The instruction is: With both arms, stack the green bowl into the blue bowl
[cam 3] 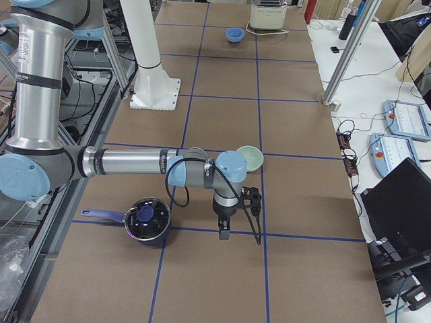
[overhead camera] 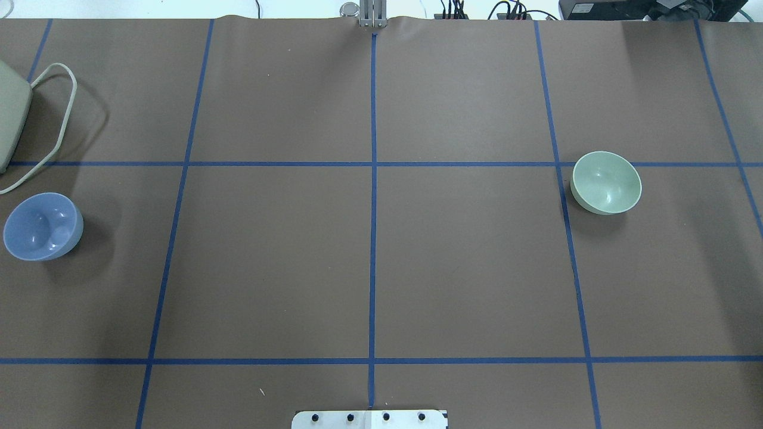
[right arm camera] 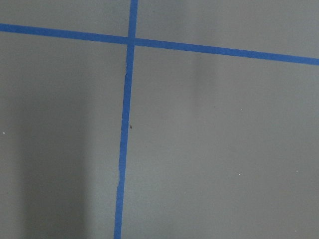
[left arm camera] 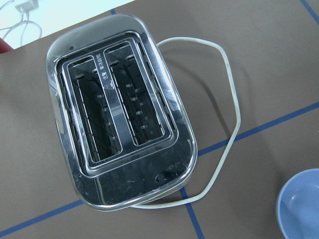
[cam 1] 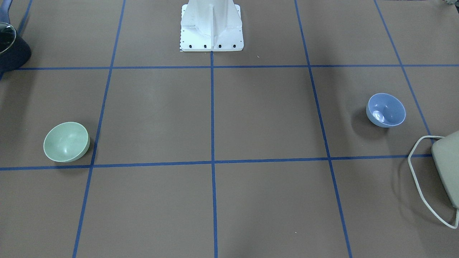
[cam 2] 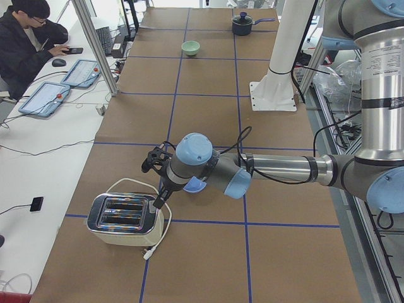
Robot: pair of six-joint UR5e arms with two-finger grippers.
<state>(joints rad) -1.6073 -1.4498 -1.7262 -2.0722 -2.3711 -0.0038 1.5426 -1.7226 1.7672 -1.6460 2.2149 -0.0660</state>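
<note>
The green bowl sits upright on the brown table, on the right in the overhead view. The blue bowl sits upright at the far left of the overhead view, and its rim shows in the left wrist view. My left gripper hangs over the toaster's edge, beside the blue bowl. My right gripper points down at bare table just in front of the green bowl. Both grippers show only in the side views, so I cannot tell whether either is open or shut.
A chrome toaster with a white cord stands close to the blue bowl. A dark pot with a lid sits beside my right arm. The white pedestal stands at the table's edge. A person sits at a side desk.
</note>
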